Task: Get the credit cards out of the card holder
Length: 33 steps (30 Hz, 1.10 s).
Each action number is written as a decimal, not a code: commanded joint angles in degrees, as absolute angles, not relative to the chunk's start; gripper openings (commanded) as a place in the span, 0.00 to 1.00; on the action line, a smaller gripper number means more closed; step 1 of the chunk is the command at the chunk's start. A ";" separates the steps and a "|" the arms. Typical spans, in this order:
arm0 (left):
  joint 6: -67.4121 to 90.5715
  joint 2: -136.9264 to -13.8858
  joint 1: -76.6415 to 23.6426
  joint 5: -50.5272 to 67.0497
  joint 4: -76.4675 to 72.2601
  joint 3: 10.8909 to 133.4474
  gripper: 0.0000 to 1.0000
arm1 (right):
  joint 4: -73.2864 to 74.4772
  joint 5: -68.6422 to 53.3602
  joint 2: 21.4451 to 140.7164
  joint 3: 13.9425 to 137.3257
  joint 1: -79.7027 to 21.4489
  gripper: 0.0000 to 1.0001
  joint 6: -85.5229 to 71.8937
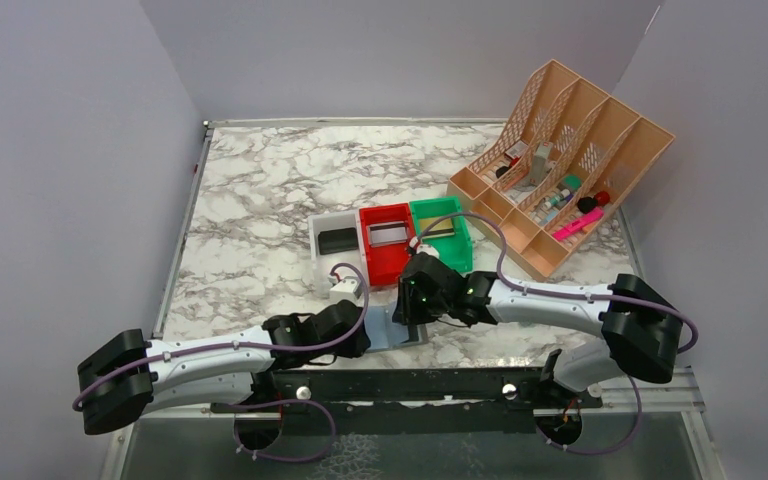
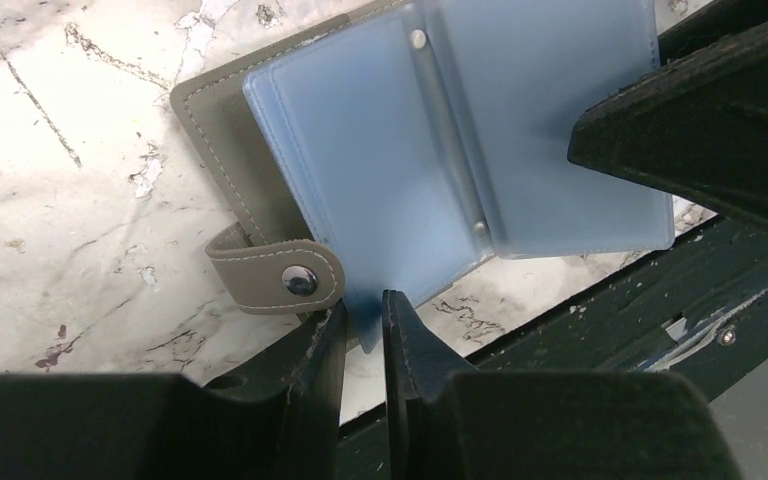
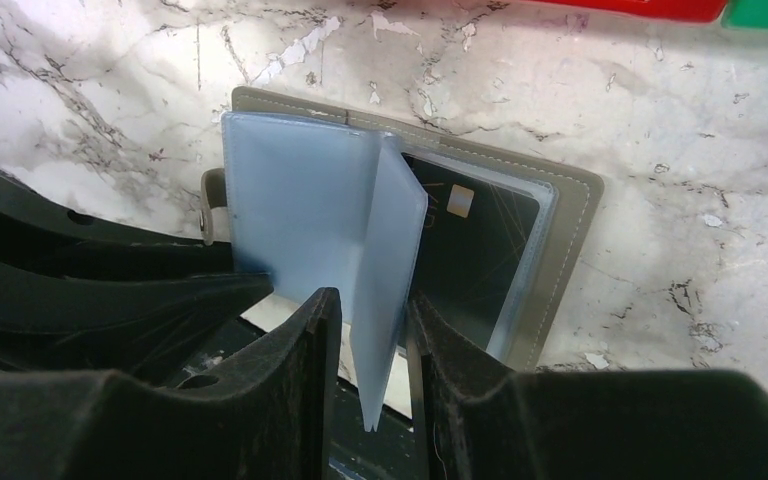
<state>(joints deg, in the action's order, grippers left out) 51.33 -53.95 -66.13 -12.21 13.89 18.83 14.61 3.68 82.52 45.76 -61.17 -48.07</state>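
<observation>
**Both hands on the card holder, most of it out of sight**

From above, the card holder (image 1: 407, 332) lies open at the near edge of the marble table (image 1: 260, 190). It sits between my two wrists and is almost wholly covered by them, so only a pale blue patch shows there.

My left gripper (image 2: 363, 312) has its fingers drawn narrow. They pinch the lower edge of a frosted blue sleeve, just beside the grey snap tab (image 2: 280, 275). In that view the top of the holder runs off the frame, and my right gripper's dark finger (image 2: 700, 130) blocks its right side.

My right gripper (image 3: 372, 315) is partly open around a single sleeve leaf, which stands upright between the fingers. Behind that leaf a black credit card (image 3: 470, 265) lies in the right-hand pocket with a pale chip showing. Its lower part is hidden by my finger and its print is too faint to read. The sleeves are cloudy, so I cannot tell whether others hold cards.

Beyond the holder stand the white bin (image 1: 318, 245), the red bin (image 1: 372, 268) and the green bin (image 1: 463, 250). Each holds something flat that I cannot make out.
</observation>
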 commanded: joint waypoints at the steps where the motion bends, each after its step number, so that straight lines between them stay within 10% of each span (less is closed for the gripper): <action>1: 50.93 -53.85 -66.54 -11.25 12.19 18.39 0.23 | 14.51 2.72 82.64 46.03 -61.32 0.35 -47.72; 33: 50.54 -54.90 -67.16 -11.07 12.08 19.50 0.23 | 24.18 8.88 88.02 50.36 -61.50 0.47 -49.68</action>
<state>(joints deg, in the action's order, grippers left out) 51.18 -54.35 -66.78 -11.99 13.28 18.83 26.09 9.30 88.09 50.52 -61.17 -50.06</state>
